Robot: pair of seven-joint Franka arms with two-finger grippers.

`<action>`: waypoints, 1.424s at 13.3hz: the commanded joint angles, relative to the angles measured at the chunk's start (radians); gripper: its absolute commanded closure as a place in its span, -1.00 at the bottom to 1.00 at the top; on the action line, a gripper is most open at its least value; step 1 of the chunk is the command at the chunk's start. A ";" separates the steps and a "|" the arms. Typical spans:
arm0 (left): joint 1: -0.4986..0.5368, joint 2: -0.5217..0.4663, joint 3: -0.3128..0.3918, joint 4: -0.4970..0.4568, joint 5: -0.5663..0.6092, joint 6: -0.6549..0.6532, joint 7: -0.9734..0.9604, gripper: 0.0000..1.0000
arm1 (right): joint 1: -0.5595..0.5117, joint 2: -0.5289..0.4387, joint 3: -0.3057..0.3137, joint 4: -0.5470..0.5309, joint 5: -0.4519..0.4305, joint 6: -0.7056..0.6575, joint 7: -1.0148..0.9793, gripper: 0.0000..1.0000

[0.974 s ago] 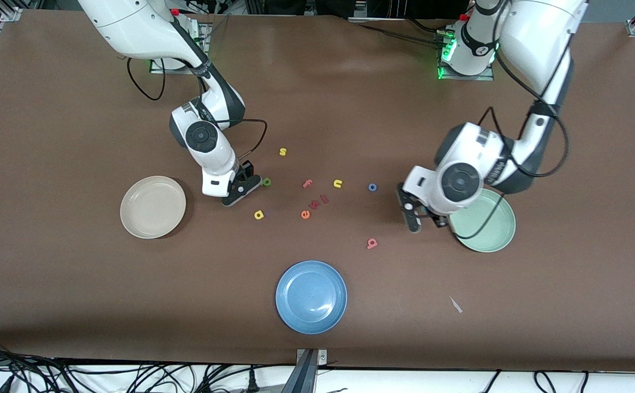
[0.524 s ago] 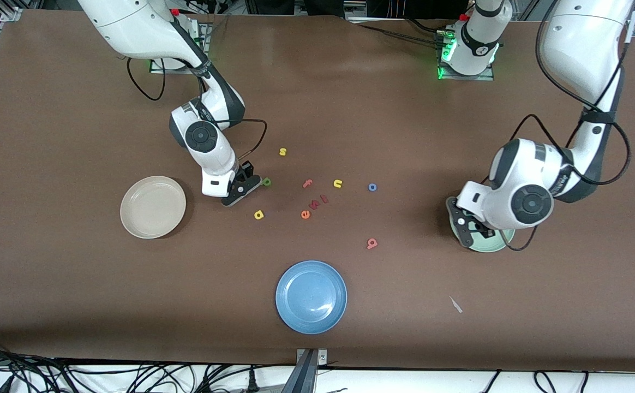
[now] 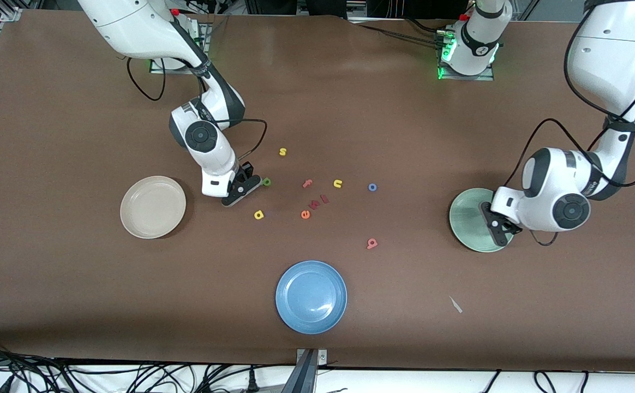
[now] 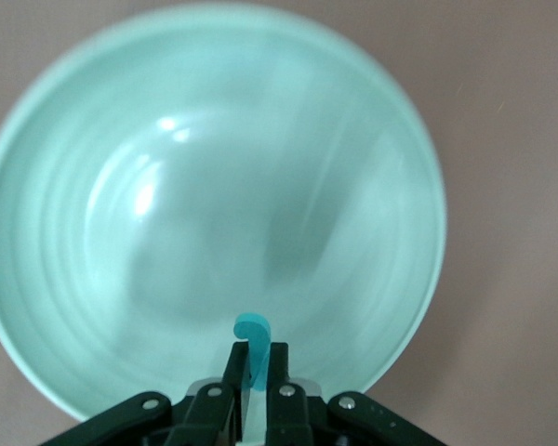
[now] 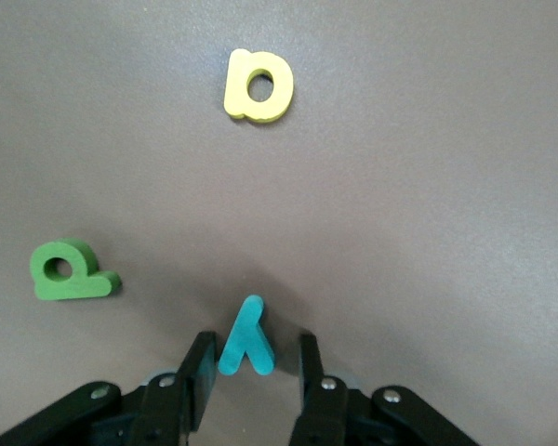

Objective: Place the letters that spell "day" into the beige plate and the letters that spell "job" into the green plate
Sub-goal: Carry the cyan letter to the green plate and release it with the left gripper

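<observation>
We see the left gripper (image 3: 498,232) now hanging over the round pale mint-green plate (image 3: 466,218) near the left arm's end of the brown tabletop (image 3: 77,284); a second ago it was over bare table just off the plate's rim, on the side toward the scattered letters. Its fingers (image 4: 277,376) are clenched on the small teal hooked foam j (image 4: 253,336), whose hook pokes out above the plate's floor in the left wrist view. We judge the carry is done and only the release is left, the first letter of "job" to go in.

The right gripper (image 3: 244,186) has not shifted over the same second: it sits low at the table's middle, toward the right arm's end, between the round cream-beige plate (image 3: 153,207) and the letters. What has changed is its fingers (image 5: 197,367), which have been closing and now stand either side of the small teal foam y (image 5: 246,339), with a narrow gap showing on each side, so we read them as not quite gripping yet. The green foam d (image 3: 266,182) lies just beside them and the yellow foam a (image 3: 258,215) is nearer the front camera; both plates are empty so far.

The blue foam ring o (image 3: 372,187) and the salmon-pink foam b (image 3: 371,243) lie out on the table's middle, with the b nearer the front edge.
</observation>
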 commanded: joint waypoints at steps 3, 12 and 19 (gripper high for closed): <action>0.031 0.025 -0.015 -0.011 0.029 0.052 0.037 1.00 | 0.007 0.006 0.002 -0.002 -0.012 0.014 0.005 0.29; 0.032 0.003 -0.018 -0.009 0.015 0.038 0.038 -1.00 | 0.008 0.012 0.002 -0.002 -0.012 0.014 0.005 0.43; 0.026 -0.083 -0.136 0.003 0.007 -0.132 -0.248 -1.00 | 0.008 0.013 0.002 -0.002 -0.012 0.014 0.005 0.51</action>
